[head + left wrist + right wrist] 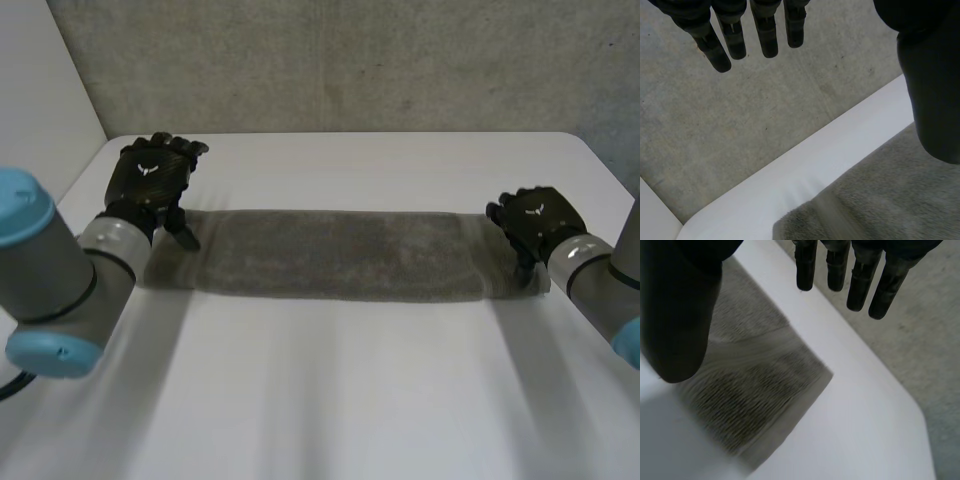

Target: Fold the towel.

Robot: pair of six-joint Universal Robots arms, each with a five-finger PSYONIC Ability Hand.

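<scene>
The grey towel [330, 255] lies in a long strip on the table [350, 390], one end beneath each hand. The left hand [150, 175] and right hand [535, 220] both have straight fingers and hold nothing. The towel looks soft, light and floppy, so I'd pinch it at the corners under the thumbs.

The towel [330, 255] lies as a long flat strip across the tabletop [330, 400], with the left hand [150, 175] over one end and the right hand [535, 220] over the other, fingers straight. Wide bare tabletop lies on the near side. A narrower bare band runs behind, before the concrete wall [350, 60].
</scene>
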